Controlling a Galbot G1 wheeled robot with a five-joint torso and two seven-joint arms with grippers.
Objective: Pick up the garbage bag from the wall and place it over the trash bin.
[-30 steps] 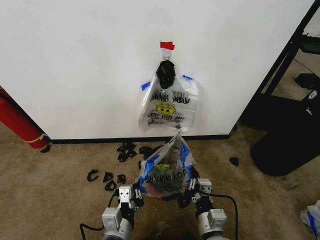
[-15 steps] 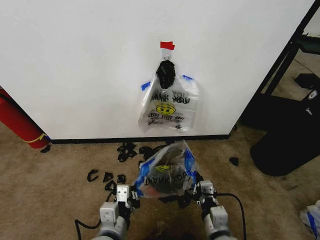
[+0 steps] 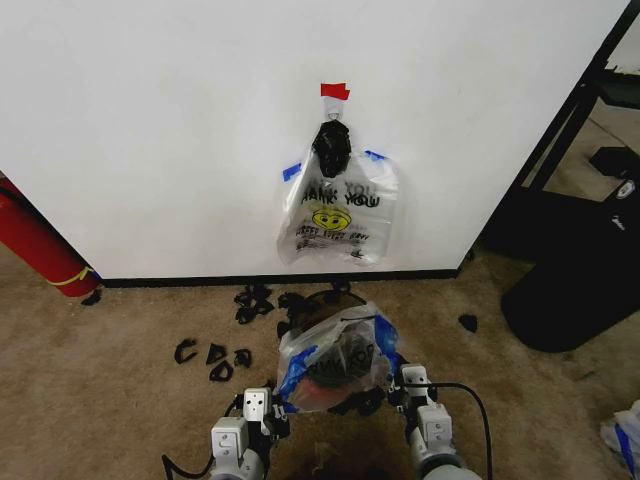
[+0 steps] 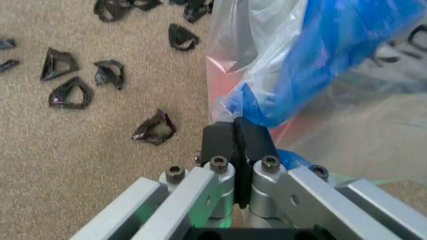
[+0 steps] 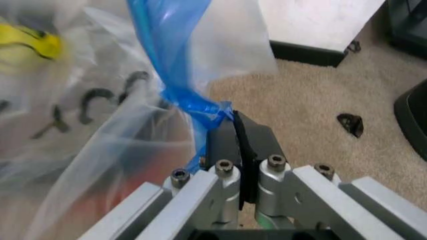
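Both grippers clamped on the bag [image 3: 335, 360], one blue handle each: left gripper [image 4: 237, 131] on its left side, right gripper [image 5: 233, 125] on its right. Bag is stretched between them low over the carpet, draped over the bin [image 3: 318, 397], red showing through. Wall [image 3: 150, 130] beyond; bag bunch [image 3: 338, 210] hangs there under a black plastic wad

Both arms reach forward, low: left tool [image 4: 235, 131] and right tool [image 5: 233, 129] each pinched closed on blue plastic.

Beige carpet [image 3: 110, 400], black plastic pieces scattered.
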